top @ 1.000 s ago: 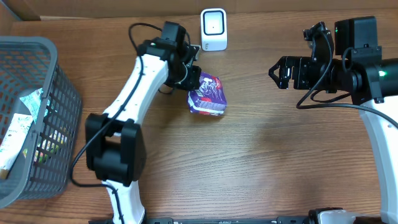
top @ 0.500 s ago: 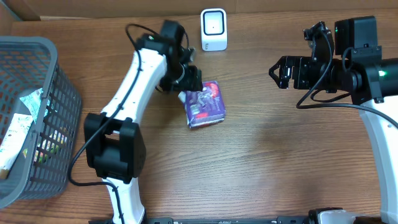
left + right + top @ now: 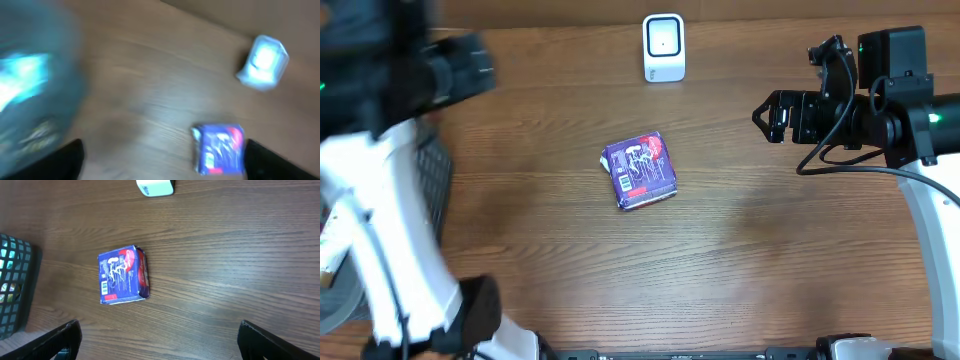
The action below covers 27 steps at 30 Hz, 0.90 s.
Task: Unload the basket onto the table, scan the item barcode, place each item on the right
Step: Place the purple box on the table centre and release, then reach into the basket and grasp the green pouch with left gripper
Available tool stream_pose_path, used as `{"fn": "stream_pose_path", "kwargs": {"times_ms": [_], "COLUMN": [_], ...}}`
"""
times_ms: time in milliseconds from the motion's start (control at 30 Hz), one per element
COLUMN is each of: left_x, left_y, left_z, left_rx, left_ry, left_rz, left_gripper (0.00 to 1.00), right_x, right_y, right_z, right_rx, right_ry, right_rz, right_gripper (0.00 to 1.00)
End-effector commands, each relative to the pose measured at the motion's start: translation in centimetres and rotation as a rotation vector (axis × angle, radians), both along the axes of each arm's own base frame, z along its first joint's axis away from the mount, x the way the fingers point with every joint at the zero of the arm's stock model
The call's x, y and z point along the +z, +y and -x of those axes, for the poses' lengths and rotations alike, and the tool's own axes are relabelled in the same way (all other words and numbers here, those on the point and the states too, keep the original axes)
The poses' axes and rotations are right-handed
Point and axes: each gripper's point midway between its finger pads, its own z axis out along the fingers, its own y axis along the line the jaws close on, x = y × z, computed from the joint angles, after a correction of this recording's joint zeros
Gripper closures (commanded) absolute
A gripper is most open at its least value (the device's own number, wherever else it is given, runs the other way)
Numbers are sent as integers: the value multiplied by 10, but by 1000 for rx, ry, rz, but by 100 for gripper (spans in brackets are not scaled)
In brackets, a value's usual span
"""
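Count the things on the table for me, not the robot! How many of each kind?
Box: 1
Scanner: 1
Basket: 1
Total: 3
The stuff inside the basket is too hidden to count.

Dark mesh basket (image 3: 20, 280), pkgs inside, at wood table (image 3: 770, 260) edge.

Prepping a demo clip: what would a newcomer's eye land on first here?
The purple box lying alone at centre, apart from both arms. Then the white scanner upright at the far edge, and the left arm as a big blur over the left side, while the right gripper hangs open at the right.
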Motion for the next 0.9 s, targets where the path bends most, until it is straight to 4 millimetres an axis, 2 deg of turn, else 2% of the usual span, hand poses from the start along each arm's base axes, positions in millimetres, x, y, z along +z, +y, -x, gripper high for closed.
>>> {"fn": "stream_pose_path", "kwargs": {"times_ms": [0,100,200,333,433,567,700,733,867], "left_x": [14,5,-14,-51,-86,-135,-179,-196,-229], "left_y": [80,131,169,202,217,225,230,233,243], "left_z": [46,74,102,128,138,146,140,137,129], "left_rx": [346,585,806,981,1048,1185,1252,1259,1257], "left_ry": [-15,-7,29,114,181,252,266,261,230], "left_rz": [-21,41,119,185,220,297,336,338,331], "left_gripper": [0,0,0,0,0,0,0,0,0], "right_x": [5,5,4,2,-1,-5,-6,-8,-11], "right_y": [0,0,0,0,0,0,0,0,0], "right_z": [-3,-3,-1,0,-1,-1,-2,-2,-3], "right_rx": [3,3,4,4,4,4,4,4,4], "right_ry": [-24,-23,-15,-8,-4,2,8,11,23], "right_rz": [6,6,7,8,8,9,9,10,11], "right_gripper": [0,0,0,0,0,0,0,0,0]}}
